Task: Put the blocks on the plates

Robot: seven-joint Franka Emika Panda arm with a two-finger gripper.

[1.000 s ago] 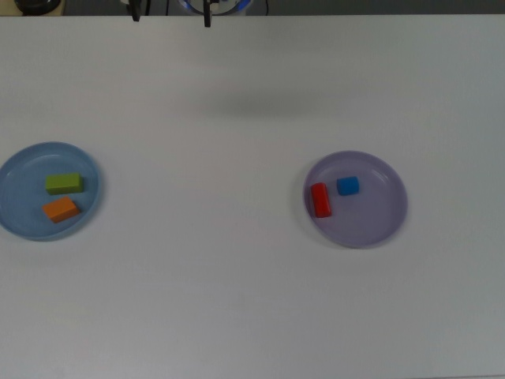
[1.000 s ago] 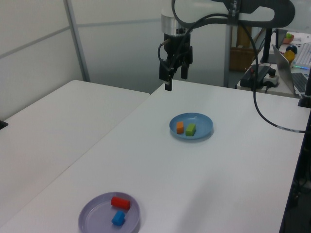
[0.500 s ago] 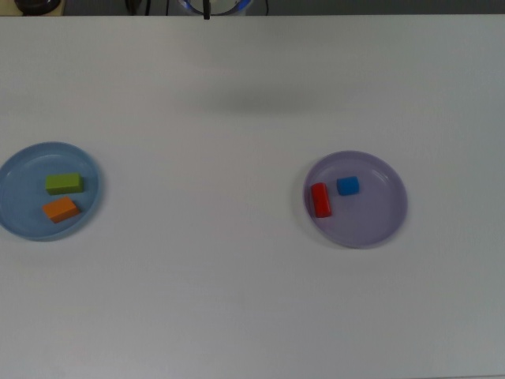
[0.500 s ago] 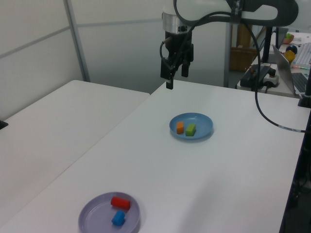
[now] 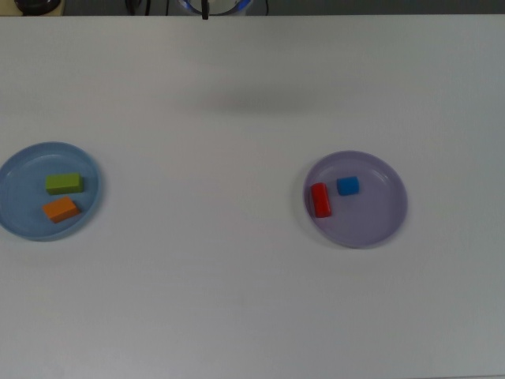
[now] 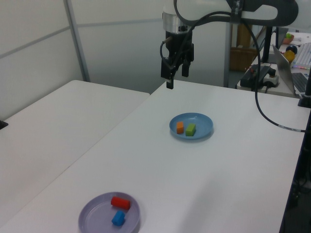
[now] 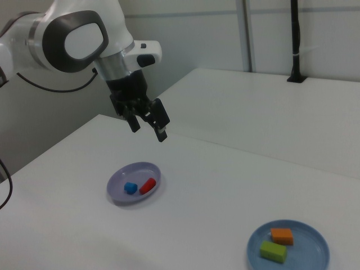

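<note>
A light blue plate [image 5: 16, 170] at the top view's left holds the green block [image 5: 63, 183] and the orange block [image 5: 60, 209]. On the lilac plate [image 5: 375, 213], right of centre, lie the red block [image 5: 319, 200] and the blue cube [image 5: 347, 186]. My gripper [image 6: 176, 78] hangs high above the far table edge, open and empty, well away from both plates. The right view shows the gripper [image 7: 148, 130] with its fingers spread above the lilac plate [image 7: 121, 177]. Only a fingertip [image 5: 205, 9] reaches into the top view.
A second white table [image 6: 58, 121] adjoins on the left view's left. A laptop [image 6: 291, 63] and desk clutter stand at the left view's right. A black cable [image 6: 265, 111] loops down from the arm there.
The gripper has barely moved, with only a fingertip in the top view. The blocks and plates have not moved.
</note>
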